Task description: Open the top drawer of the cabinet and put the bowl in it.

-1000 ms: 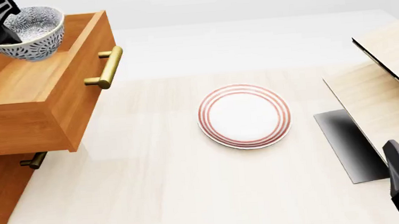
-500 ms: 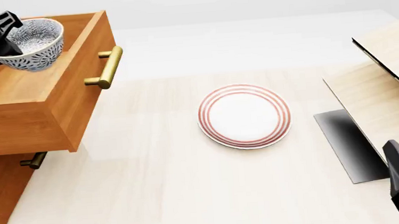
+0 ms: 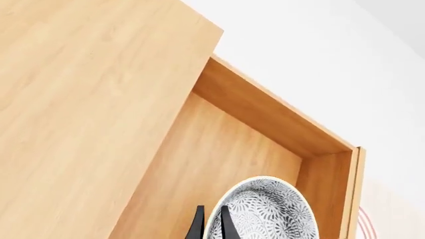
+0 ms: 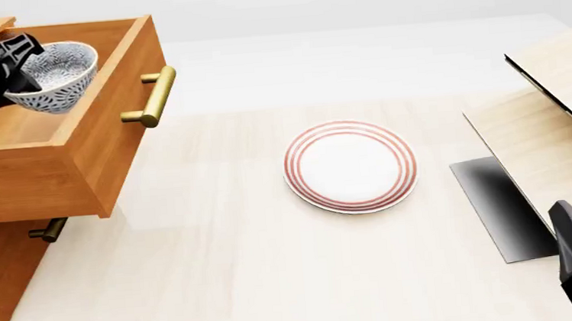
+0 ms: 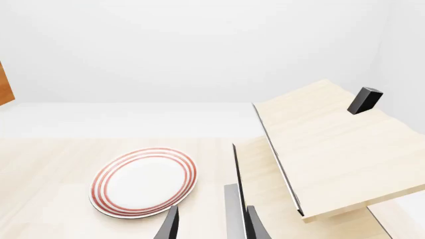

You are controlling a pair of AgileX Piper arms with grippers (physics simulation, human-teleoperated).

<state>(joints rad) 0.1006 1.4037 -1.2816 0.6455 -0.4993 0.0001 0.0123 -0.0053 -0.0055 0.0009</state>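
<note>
— Pale surface (image 4: 223, 273), drawer (image 4: 51, 160) pulled out. Where's your bowl (image 4: 53, 76)?

— Your left hand (image 4: 15, 65) pinches its rim, holding it tilted above the drawer's floor. Lower straight down, then release. Your right hand (image 5: 211, 226) idles, slightly parted, far off.

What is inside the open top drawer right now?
Only the speckled bowl, tilted and gripped at its rim by the left claw over the top drawer. The drawer floor under the bowl and arm is hidden.
</note>
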